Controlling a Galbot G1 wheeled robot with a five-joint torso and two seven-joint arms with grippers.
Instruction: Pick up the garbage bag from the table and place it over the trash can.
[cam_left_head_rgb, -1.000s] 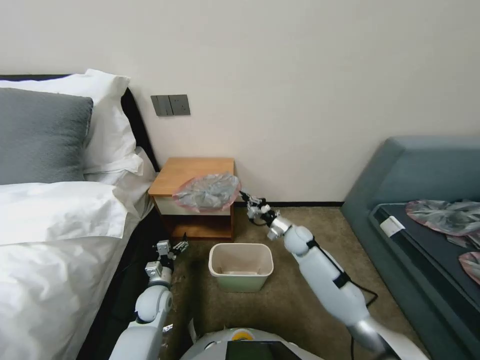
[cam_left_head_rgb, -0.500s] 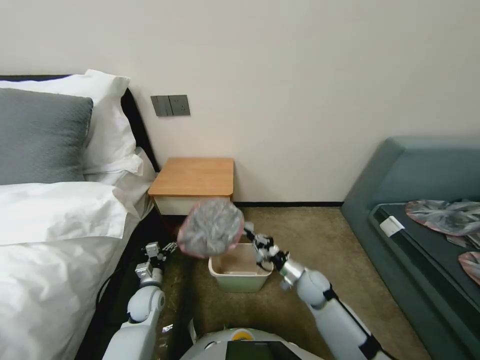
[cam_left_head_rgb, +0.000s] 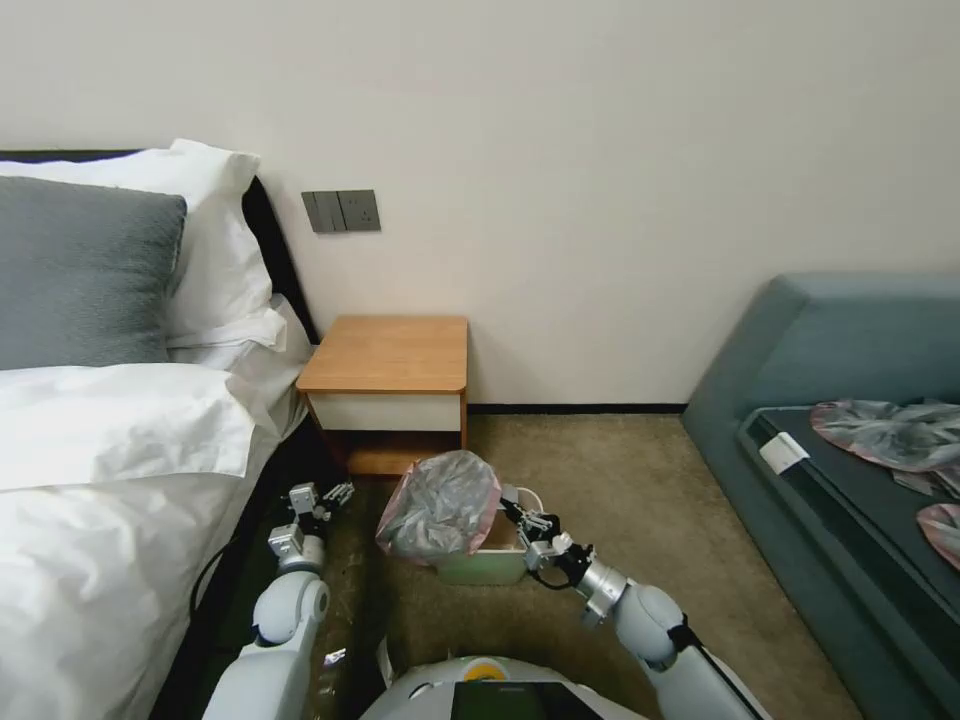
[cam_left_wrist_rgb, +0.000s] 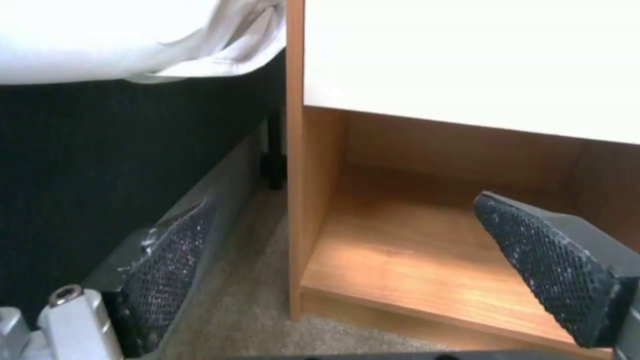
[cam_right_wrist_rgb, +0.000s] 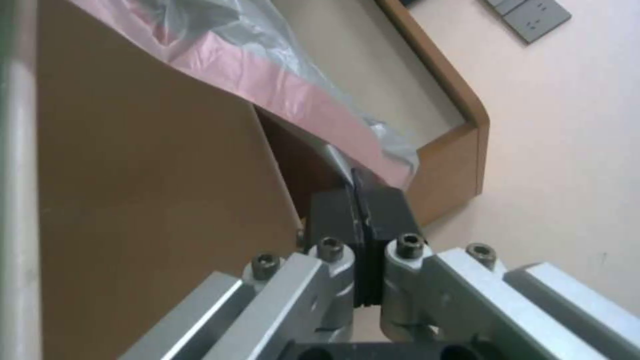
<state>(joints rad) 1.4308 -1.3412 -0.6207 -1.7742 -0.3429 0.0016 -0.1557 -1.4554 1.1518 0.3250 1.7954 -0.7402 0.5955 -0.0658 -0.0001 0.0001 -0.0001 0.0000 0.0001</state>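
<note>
The thin, crinkly translucent grey plastic garbage bag with a pink rim (cam_left_head_rgb: 440, 505) is held in the air by the right pincer (cam_left_head_rgb: 512, 508), draped over the left part of the small rectangular trash can with a cream rim and pale green body (cam_left_head_rgb: 490, 566), which stands on the beige carpet (cam_left_head_rgb: 620, 480). In the right wrist view the two black pads (cam_right_wrist_rgb: 383, 210) are seen pressed flat together, with the pink edge of the garbage bag (cam_right_wrist_rgb: 287, 95) pinched between them. The small bedside worktop with an orange-brown wooden top, a white drawer front and a lower shelf (cam_left_head_rgb: 385, 355) stands against the wall behind the trash can, its top bare. The left pincer (cam_left_head_rgb: 330, 495) is held low beside the bed with white linen (cam_left_head_rgb: 110, 440) — its textured black fingers (cam_left_wrist_rgb: 560, 265) are spread wide apart and nothing is gripped between them, the worktop's wooden lower shelf (cam_left_wrist_rgb: 407, 255) lying beyond them. On the dark teal sofa (cam_left_head_rgb: 840, 400) at the right, wider, flatter grey-and-pink plastic bags (cam_left_head_rgb: 885, 430) are laid out.
</note>
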